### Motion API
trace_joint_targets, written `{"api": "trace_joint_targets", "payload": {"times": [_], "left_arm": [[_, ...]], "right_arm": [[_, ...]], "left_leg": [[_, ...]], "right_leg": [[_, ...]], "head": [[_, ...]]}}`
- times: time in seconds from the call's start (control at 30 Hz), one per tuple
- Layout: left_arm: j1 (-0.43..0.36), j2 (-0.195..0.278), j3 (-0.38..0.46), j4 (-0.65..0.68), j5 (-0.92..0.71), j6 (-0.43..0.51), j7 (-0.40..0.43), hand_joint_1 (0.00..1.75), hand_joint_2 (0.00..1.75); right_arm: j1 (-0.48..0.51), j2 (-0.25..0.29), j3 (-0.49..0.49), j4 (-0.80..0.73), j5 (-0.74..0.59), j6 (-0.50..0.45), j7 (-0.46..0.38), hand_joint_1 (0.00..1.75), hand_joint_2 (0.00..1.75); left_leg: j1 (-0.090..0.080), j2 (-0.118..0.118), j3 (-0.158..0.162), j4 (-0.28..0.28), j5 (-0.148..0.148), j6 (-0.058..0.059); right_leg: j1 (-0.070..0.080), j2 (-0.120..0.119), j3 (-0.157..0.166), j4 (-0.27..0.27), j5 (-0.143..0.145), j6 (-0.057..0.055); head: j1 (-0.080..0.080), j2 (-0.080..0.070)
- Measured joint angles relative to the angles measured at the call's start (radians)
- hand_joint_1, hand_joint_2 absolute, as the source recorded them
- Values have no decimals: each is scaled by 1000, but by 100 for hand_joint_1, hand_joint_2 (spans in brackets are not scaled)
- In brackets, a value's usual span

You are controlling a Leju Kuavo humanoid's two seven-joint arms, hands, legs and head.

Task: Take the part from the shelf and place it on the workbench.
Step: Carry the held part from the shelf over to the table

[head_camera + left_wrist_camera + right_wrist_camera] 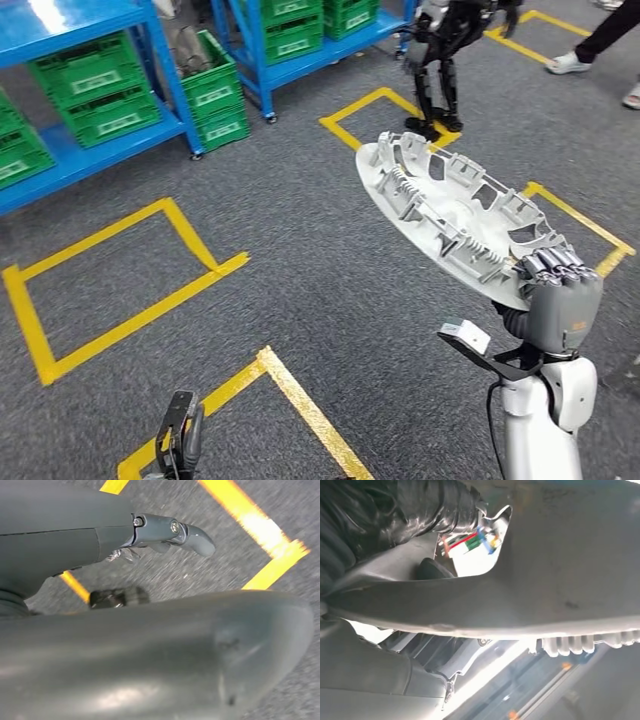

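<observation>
The left hand [113,540] hangs over the floor [211,570], a grey carpet. Its grey cover runs along one side, and a thick grey thumb [177,532] reaches out straight from it, touching nothing. A darker finger [117,597] shows beneath, partly hidden and blurred. A broad, smooth dark-grey curved body lies close to the camera. Yellow tape lines [260,530] cross the carpet and meet at a corner.

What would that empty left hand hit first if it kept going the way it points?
Probably the grey carpet floor: the left hand hangs pointing down, near yellow floor tape, with nothing visible between. Depth is unclear.
</observation>
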Motion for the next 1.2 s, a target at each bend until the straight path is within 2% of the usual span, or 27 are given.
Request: {"api": "trace_joint_targets", "payload": {"times": [0.03,0.07,0.1,0.17,0.23,0.27,0.33,0.37,0.43,0.47,0.5,0.53,0.57,0.6,0.67,0.7,0.73,0.77,0.8,0.83,0.87,0.93,1.0,1.07,1.1,1.13,1.2], "left_arm": [[2,1,1,2,6,-2,19,0,0],[3,2,2,4,15,-2,44,0,0],[4,4,5,7,25,-3,69,0,0],[6,6,17,12,52,-8,118,0,0],[8,9,34,19,74,-16,152,0,0],[9,11,41,23,82,-19,162,0,0],[13,13,50,27,87,-22,170,0,0],[14,14,53,29,89,-23,174,0,0],[16,18,60,33,92,-28,185,0,0],[18,20,65,37,95,-30,194,0,0],[22,22,68,42,98,-33,203,0,0],[26,24,71,46,100,-36,213,0,0],[31,26,73,50,102,-40,221,0,0],[34,30,74,52,104,-44,230,0,0],[36,38,77,57,107,-54,245,0,0],[36,42,78,60,108,-60,253,0,0],[36,45,79,64,108,-65,259,0,0],[36,48,80,67,108,-70,266,0,0],[36,49,80,69,109,-75,271,0,0],[36,49,81,70,109,-78,274,0,0],[35,49,81,70,109,-81,277,0,0],[32,51,82,70,109,-86,277,0,0],[32,53,85,70,109,-89,279,0,0],[33,54,89,71,110,-93,282,0,0],[33,54,91,71,110,-95,283,0,0],[32,53,92,71,110,-96,285,0,0],[28,53,95,71,111,-97,287,0,0]], "right_arm": [[0,0,0,-1,1,0,0,175,175],[0,0,0,-1,2,0,0,175,175],[0,1,0,-1,4,0,0,175,175],[-1,0,-2,-5,8,0,0,175,175],[-5,1,-2,-11,12,0,0,175,175],[-7,1,-2,-14,12,0,0,175,175],[-8,1,-3,-17,13,0,0,175,175],[-8,1,-4,-18,13,0,0,175,175],[-10,1,-5,-22,15,0,0,175,175],[-10,2,-5,-23,16,0,0,175,175],[-11,2,-5,-24,17,0,0,175,175],[-10,3,-4,-24,18,0,0,175,175],[-9,3,-4,-24,18,0,0,175,175],[-8,3,-5,-24,18,0,0,175,175],[-6,4,-5,-25,18,0,0,175,175],[-6,5,-5,-26,18,0,0,175,175],[-7,6,-5,-27,19,0,0,175,175],[-8,8,-5,-30,19,0,0,175,175],[-8,8,-5,-32,20,0,0,175,175],[-6,8,-6,-34,20,0,0,175,175],[-4,8,-7,-36,20,0,0,175,175],[-2,9,-9,-38,20,0,0,175,175],[-5,10,-9,-40,20,0,0,175,175],[-6,10,-8,-40,20,0,0,175,175],[-6,10,-9,-40,20,0,0,175,175],[-6,10,-10,-40,20,0,0,175,175],[-10,10,-12,-40,21,0,0,175,175]], "left_leg": [[-1,17,-1,1,-1,0],[-1,34,-2,3,-2,-1],[-1,49,-3,4,-3,-3],[-2,75,-3,12,-9,-11],[-7,95,-5,23,-16,-22],[-10,104,-5,28,-19,-26],[-12,119,-2,30,-21,-32],[-10,109,-2,35,-29,-37],[-5,59,-20,89,-71,-45],[-2,30,-45,150,-105,-47],[-1,15,-77,223,-138,-49],[0,9,-109,289,-161,-50],[1,7,-130,327,-164,-50],[2,5,-135,326,-147,-50],[7,-15,-102,220,-66,-50],[13,-46,-80,157,-32,-50],[18,-73,-62,106,-14,-50],[21,-95,-53,78,-10,-50],[22,-103,-52,71,-17,-49],[21,-92,-51,66,-20,-46],[21,-79,-51,63,-18,-41],[21,-49,-48,55,-12,-27],[15,-18,-47,52,-11,-17],[7,14,-48,52,-11,-14],[5,30,-48,53,-11,-14],[4,43,-47,53,-11,-14],[0,68,-46,54,-13,-17]], "right_leg": [[0,-10,-20,52,-19,3],[-1,-15,-23,73,-22,6],[-1,-19,-4,52,-8,7],[1,-48,80,-81,39,4],[7,-81,144,-183,61,-9],[9,-86,154,-197,60,-16],[9,-65,152,-194,63,-30],[7,-55,152,-195,65,-35],[0,-34,153,-199,70,-45],[-2,-22,154,-199,71,-48],[-3,-9,154,-199,71,-49],[-3,6,154,-198,71,-50],[-3,21,154,-198,71,-50],[-3,37,154,-197,71,-50],[-5,67,153,-192,68,-46],[-5,81,149,-187,66,-41],[-6,95,143,-183,66,-35],[-7,108,134,-179,67,-28],[-10,120,126,-177,70,-20],[-13,133,118,-180,74,-11],[-14,133,111,-179,75,-4],[-10,81,84,-138,49,4],[-5,10,28,-20,-10,5],[-5,-10,-19,90,-50,5],[-4,-12,-19,99,-46,4],[-3,-16,3,66,-25,1],[4,-51,87,-74,27,-6]], "head": [[1,0],[1,0],[1,0],[2,0],[1,0],[0,0],[-1,0],[-2,0],[-5,0],[-7,0],[-8,0],[-8,0],[-8,0],[-8,0],[-8,0],[-9,0],[-9,0],[-10,0],[-11,0],[-11,0],[-12,0],[-6,0],[0,0],[1,0],[1,0],[1,0],[1,0]]}}
